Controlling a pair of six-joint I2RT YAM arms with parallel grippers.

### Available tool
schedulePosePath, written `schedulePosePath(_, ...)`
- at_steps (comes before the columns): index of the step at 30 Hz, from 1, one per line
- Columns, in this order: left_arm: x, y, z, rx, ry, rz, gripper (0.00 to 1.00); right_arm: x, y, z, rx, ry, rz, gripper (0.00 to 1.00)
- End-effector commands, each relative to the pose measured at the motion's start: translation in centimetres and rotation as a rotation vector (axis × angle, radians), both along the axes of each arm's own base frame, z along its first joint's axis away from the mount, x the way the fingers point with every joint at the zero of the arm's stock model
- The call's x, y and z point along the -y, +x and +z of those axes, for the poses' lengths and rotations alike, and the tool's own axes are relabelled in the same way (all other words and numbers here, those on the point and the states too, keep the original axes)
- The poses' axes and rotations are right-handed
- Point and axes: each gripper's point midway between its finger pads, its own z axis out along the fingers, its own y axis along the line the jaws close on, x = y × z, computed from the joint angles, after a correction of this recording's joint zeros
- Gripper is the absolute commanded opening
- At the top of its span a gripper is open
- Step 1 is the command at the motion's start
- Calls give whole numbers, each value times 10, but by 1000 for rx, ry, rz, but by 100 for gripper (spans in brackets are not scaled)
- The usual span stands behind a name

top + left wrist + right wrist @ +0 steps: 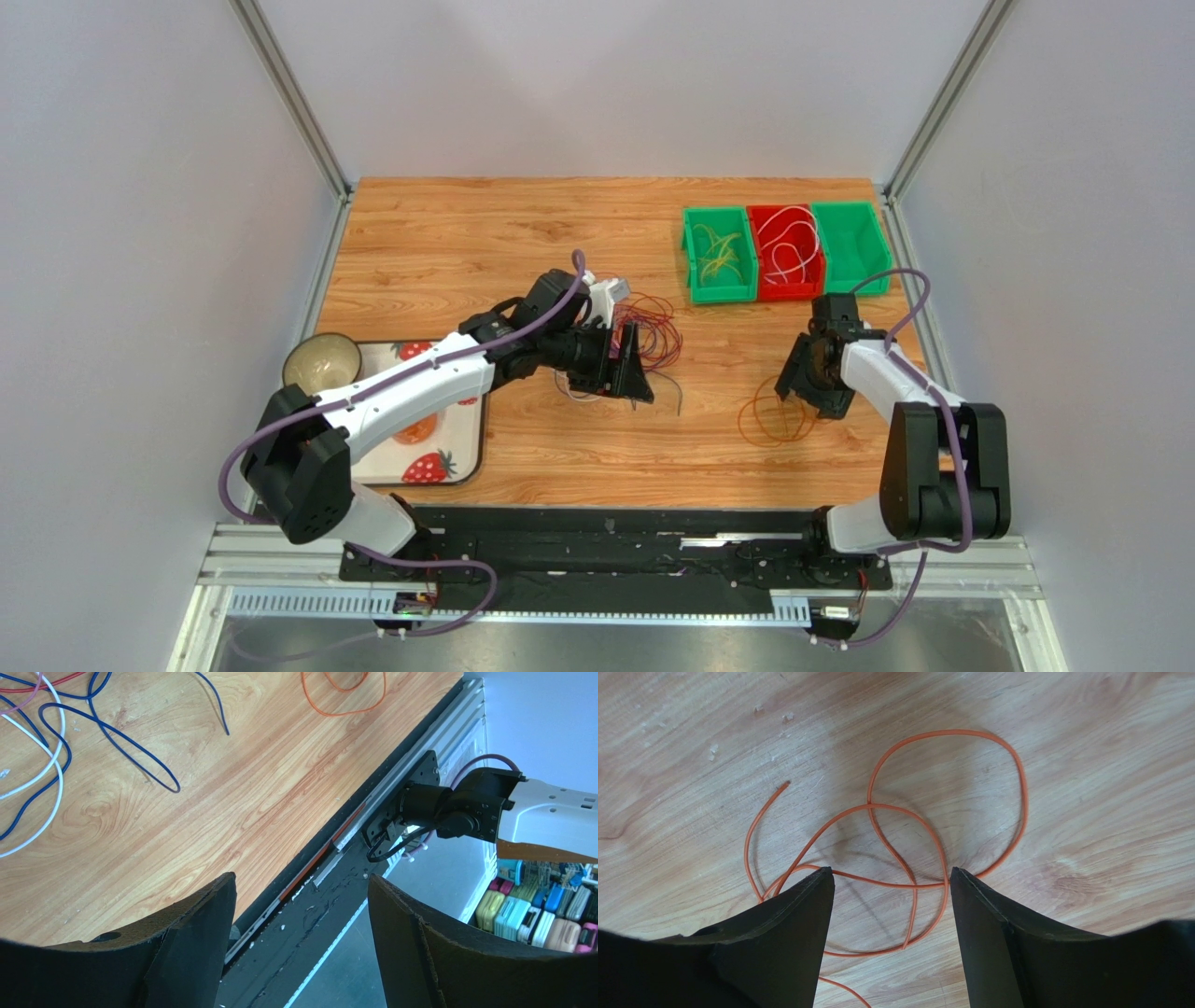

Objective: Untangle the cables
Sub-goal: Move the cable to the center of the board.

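Right jaws spread above orange cable — loosely looped.

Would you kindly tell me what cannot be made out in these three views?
Top view: the left end effector covers the middle of the tangle of thin red, blue and white cables, hiding their crossings.
Left wrist view: its blue and white loops run off the top-left edge.
Right wrist view: the thin orange wire loop is partly hidden by the right end effector and cut off by the bottom edge.
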Motion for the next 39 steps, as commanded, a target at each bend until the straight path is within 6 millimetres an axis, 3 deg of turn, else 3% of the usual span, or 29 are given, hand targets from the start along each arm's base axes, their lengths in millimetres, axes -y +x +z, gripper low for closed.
schedulePosePath(1, -1, 0, 8, 25, -19, -3, 77, -11, 12, -2, 40, 46, 39, 65)
schedulePosePath(10, -2, 1, 9, 31, -17, 3, 76, -67, 23, -5, 81, 280, 34, 63)
schedulePosePath(18, -4, 0, 8, 30, -7, 10, 75, -104, 62, 11, 115, 339, 33, 60)
schedulePosePath(21, -6, 0, 10, 34, -3, 13, 75, -98, 69, 26, 115, 239, 73, 60)
schedulePosePath(25, -9, -1, 9, 39, 2, 19, 75, -70, 59, 37, 107, 82, 73, 61)
schedulePosePath(30, -7, -1, 10, 34, -6, 19, 75, -55, 45, 43, 100, 1, 104, 61)
schedulePosePath(39, -8, -2, 9, 30, -3, 20, 74, -77, 42, 27, 31, -63, 372, 61)
